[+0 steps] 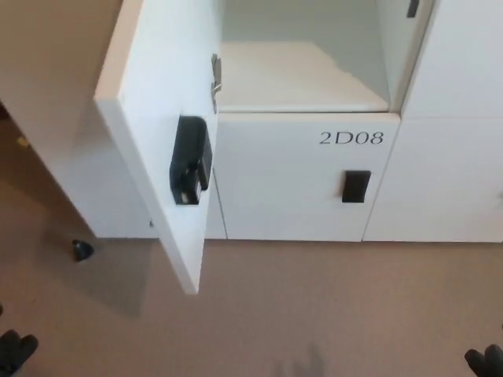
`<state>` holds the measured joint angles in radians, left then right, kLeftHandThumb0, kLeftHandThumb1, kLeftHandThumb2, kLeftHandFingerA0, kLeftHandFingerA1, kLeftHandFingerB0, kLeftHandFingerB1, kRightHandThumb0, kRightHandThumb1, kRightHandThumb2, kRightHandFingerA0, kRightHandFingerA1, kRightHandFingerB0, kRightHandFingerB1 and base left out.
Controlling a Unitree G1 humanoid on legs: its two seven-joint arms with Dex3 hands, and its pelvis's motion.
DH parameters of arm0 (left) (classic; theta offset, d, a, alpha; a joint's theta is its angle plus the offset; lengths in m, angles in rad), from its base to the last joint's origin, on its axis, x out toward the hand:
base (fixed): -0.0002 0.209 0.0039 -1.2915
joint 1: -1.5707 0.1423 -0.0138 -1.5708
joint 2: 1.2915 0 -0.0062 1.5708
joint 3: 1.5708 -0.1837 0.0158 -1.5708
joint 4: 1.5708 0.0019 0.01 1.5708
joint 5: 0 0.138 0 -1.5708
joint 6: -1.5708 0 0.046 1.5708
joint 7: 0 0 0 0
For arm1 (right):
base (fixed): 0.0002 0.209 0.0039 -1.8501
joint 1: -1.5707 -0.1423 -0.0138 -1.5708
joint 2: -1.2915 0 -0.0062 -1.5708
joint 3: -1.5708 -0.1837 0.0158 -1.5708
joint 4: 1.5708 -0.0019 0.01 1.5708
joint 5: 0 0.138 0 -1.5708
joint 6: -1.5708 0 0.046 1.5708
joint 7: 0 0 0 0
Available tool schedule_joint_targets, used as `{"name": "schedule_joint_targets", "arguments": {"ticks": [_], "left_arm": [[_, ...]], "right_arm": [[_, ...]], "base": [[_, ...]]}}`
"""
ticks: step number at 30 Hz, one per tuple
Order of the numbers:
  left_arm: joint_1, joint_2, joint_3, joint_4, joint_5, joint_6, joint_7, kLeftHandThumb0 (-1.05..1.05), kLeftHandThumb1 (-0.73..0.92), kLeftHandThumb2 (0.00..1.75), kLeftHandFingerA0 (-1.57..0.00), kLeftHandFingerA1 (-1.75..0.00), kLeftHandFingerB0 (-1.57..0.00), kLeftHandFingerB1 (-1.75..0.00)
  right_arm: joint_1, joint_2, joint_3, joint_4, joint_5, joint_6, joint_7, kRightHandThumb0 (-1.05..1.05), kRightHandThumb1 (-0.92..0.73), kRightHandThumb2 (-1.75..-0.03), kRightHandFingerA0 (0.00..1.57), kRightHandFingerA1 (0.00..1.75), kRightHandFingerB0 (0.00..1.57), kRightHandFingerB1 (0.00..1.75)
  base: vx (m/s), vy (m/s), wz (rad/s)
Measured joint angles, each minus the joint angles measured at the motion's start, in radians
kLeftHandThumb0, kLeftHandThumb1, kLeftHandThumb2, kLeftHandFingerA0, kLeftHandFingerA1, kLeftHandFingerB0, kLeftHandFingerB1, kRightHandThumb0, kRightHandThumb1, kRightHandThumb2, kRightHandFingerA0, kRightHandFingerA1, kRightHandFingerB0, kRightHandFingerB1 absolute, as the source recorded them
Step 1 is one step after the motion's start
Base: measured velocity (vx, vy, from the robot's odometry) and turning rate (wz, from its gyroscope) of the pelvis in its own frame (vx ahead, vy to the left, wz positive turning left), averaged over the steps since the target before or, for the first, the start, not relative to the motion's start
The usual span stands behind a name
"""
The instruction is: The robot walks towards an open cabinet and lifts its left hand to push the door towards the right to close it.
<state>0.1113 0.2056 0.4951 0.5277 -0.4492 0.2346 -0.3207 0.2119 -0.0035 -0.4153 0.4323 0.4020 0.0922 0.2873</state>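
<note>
The white cabinet door (161, 118) stands open, swung out leftward from the empty locker compartment (302, 75) above drawer 2D08 (302, 177). Left hand (16, 352) and right hand (486, 361) show only at the bottom corners; finger state unclear

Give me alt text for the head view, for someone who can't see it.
A white cabinet door stands open toward the camera, a black lock box on its inner face, exposing a bare shelf. Below it is a closed door labelled 2D08. Only the tips of the left hand and right hand show above beige carpet.
</note>
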Motion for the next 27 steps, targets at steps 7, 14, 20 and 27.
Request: {"name": "schedule_joint_targets", "arguments": {"ticks": [7, 14, 20, 27], "left_arm": [[-0.006, 0.016, -0.017, 0.003, 0.007, -0.001, -0.001, -0.2, 0.66, 0.59, -0.52, -0.46, -0.44, -0.4], [0.017, 0.023, -0.041, -0.019, 0.031, -0.027, 0.006, -0.21, 0.68, 0.6, -0.57, -0.47, -0.46, -0.41], [0.035, -0.017, -0.055, -0.085, 0.044, -0.058, 0.023, -0.23, 0.66, 0.59, -0.54, -0.47, -0.47, -0.41], [0.037, -0.043, -0.072, -0.138, 0.052, -0.08, 0.029, -0.21, 0.67, 0.59, -0.58, -0.47, -0.5, -0.42]], "right_arm": [[0.014, 0.005, 0.008, 0.007, -0.001, -0.004, -0.001, -0.41, -0.57, -0.73, 0.3, 0.47, 0.21, 0.41], [0.011, 0.007, 0.014, 0.007, -0.001, -0.007, -0.002, -0.36, -0.65, -0.6, 0.39, 0.43, 0.24, 0.34], [0.014, 0.002, 0.017, 0.009, -0.003, -0.008, -0.01, -0.38, -0.66, -0.61, 0.39, 0.44, 0.25, 0.34], [0.012, -0.005, 0.016, 0.015, -0.004, -0.017, -0.015, -0.36, -0.65, -0.59, 0.41, 0.43, 0.28, 0.35]], "base": [[0.2, 0.063, -0.03], [0.15, 0.039, 0.06], [0.06, -0.168, 0.09], [0.04, -0.084, -0.03]]}}
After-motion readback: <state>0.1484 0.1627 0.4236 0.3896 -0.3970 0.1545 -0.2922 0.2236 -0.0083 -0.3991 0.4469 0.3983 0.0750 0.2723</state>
